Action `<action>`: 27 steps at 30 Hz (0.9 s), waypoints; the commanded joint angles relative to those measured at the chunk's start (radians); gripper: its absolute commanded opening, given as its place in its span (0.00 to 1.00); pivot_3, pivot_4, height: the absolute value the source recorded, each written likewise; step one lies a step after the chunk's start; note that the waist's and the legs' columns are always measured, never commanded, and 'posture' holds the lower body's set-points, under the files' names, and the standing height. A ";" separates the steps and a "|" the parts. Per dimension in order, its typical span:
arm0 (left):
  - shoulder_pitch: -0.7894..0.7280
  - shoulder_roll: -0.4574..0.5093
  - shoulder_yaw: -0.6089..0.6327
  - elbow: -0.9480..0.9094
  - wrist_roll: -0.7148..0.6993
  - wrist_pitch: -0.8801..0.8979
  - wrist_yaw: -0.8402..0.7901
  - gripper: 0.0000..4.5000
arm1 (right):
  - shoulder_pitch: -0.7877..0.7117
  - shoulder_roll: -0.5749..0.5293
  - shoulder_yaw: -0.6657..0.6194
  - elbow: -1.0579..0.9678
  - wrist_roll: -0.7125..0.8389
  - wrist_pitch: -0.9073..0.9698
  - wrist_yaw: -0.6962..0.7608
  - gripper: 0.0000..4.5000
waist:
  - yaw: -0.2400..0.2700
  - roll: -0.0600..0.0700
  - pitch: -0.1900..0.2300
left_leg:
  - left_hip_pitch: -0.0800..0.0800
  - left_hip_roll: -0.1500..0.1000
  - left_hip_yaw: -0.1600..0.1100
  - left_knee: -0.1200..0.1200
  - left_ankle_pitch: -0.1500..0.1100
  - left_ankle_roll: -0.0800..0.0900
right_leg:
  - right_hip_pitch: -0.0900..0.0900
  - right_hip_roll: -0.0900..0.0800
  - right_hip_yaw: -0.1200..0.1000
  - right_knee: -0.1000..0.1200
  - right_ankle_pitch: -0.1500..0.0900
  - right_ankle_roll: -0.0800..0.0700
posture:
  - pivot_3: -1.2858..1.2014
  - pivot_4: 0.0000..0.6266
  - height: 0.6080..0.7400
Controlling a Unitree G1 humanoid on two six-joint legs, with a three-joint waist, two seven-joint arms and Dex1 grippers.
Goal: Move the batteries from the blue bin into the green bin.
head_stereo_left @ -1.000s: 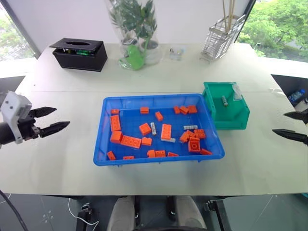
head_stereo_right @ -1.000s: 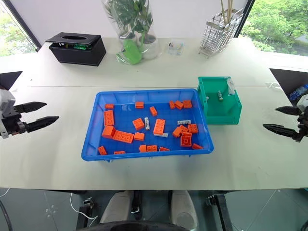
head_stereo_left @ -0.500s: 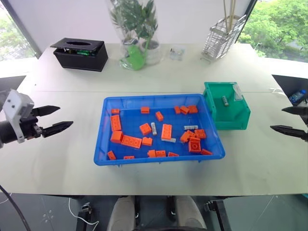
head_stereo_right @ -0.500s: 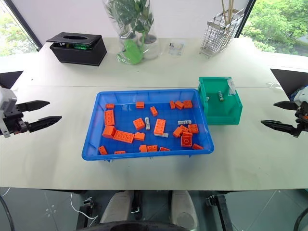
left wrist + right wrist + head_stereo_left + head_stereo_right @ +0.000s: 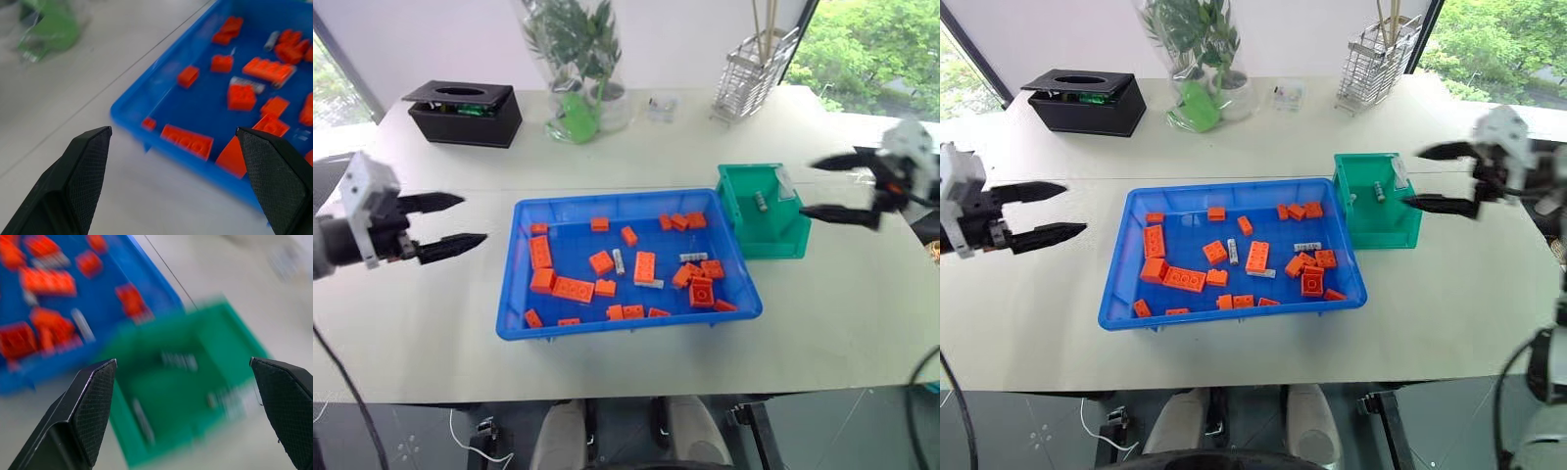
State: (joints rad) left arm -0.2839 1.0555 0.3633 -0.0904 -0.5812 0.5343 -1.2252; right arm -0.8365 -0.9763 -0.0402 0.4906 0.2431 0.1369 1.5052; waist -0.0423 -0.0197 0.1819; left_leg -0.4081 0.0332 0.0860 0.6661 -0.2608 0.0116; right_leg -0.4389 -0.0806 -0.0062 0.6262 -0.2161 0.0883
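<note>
Gaping wide and empty, both jaws: left gripper (image 5: 470, 219), right gripper (image 5: 815, 186).

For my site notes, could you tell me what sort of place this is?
Probably an office or meeting room: a long pale table by big windows onto trees, with a black tissue box and a vase of greenery.

Both arms raised, jaws spread wide and empty.
The left gripper (image 5: 460, 220) points inward from the left side; the right gripper (image 5: 820, 187) points inward from the right.
</note>
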 commanded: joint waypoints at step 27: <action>-0.150 0.012 -0.271 -0.172 -0.031 0.047 -0.154 0.95 | -0.156 0.595 0.522 0.070 -0.296 0.078 -0.130 1.00 | 0.024 -0.001 0.000 | -0.003 -0.001 0.001 0.001 0.001 -0.002 | -0.004 0.002 -0.001 0.005 -0.001 -0.001 | 0.52 0.24 0.97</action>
State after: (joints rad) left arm -0.4125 1.0633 0.0882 -0.2401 -0.6015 0.5813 -1.3848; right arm -0.9774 -0.3900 0.4786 0.5564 -0.0397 0.2418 1.3788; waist -0.0182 -0.0206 0.1820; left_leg -0.4110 0.0318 0.0870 0.6672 -0.2593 0.0097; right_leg -0.4426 -0.0783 -0.0073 0.6310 -0.2168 0.0873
